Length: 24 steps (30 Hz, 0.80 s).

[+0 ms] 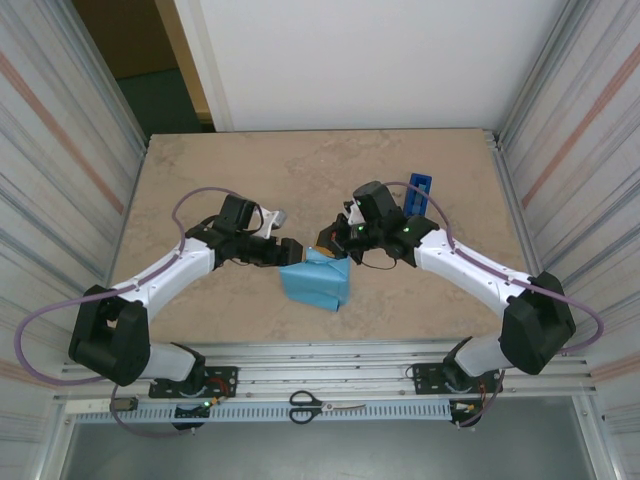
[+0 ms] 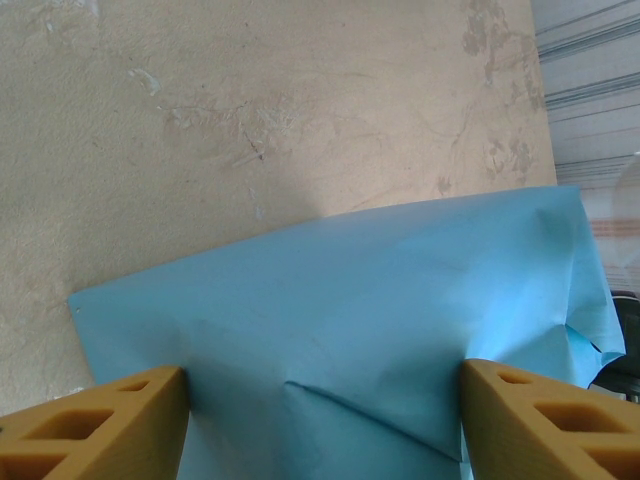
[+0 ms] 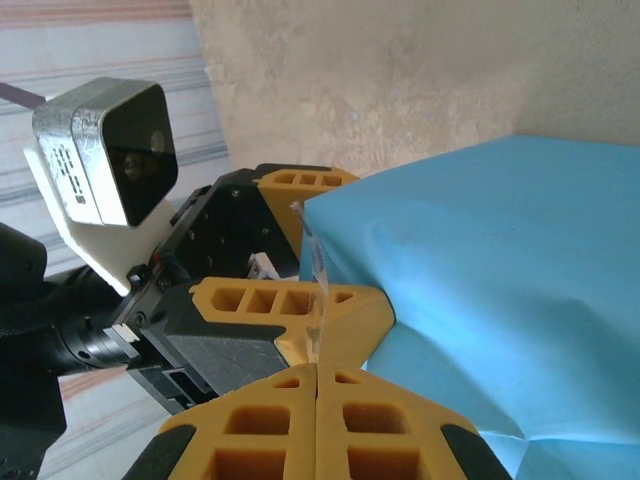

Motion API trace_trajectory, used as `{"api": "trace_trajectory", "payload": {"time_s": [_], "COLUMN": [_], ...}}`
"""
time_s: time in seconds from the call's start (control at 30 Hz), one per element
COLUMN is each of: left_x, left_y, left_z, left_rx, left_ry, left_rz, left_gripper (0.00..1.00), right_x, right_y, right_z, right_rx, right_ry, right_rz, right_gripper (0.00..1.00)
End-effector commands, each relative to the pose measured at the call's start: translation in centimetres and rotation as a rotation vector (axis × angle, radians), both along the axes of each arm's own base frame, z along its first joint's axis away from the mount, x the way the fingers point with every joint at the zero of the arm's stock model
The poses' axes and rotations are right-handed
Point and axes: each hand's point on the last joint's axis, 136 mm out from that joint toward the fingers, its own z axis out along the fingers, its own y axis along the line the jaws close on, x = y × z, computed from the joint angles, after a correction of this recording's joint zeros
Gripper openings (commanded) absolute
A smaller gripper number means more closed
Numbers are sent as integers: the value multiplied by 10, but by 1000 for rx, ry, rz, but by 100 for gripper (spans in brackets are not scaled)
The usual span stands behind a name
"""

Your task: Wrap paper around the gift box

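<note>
The paper (image 1: 318, 283) sits mid-surface (image 1: 250, 170) toward the near edge, with my left gripper (image 1: 291, 250) on its left end and my right gripper (image 1: 330, 245) at its far corner. The tape dispenser (image 1: 421, 192) is further back on the right. The scissors (image 1: 318, 404) lie on the rail in front.

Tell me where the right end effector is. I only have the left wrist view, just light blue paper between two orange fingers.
Observer: The right end effector is shut, its tips beside the left end effector at a corner of the paper parcel.
Operator: Anything at its tips?
Observer: A thin clear strip rises from them along the paper's edge, possibly tape.
Operator: What else is around?
Observer: A dark blue tape dispenser sits on the table, far right.
</note>
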Motion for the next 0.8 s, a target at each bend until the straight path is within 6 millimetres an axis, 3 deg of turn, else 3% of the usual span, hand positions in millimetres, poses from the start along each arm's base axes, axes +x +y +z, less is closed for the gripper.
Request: {"api": "trace_trajectory", "payload": {"time_s": [0.0,0.5,0.77], "left_x": [-18,-18,-15], "left_y": [9,8,7], "left_z": [-28,-26,-22], "left_rx": [80,75,70], "left_ry": [90,87,78], "left_rz": [4,-1,0], "left_gripper": [69,69,69], "right_x": [-6,-33,-41], "right_y": [2,-15,-27], "right_z": [-6,-63,-73], "right_rx": [-8,-251,-440], "right_ry": [33,113,75], "right_rz": [-9,12,44], "right_gripper": [0,0,0]}}
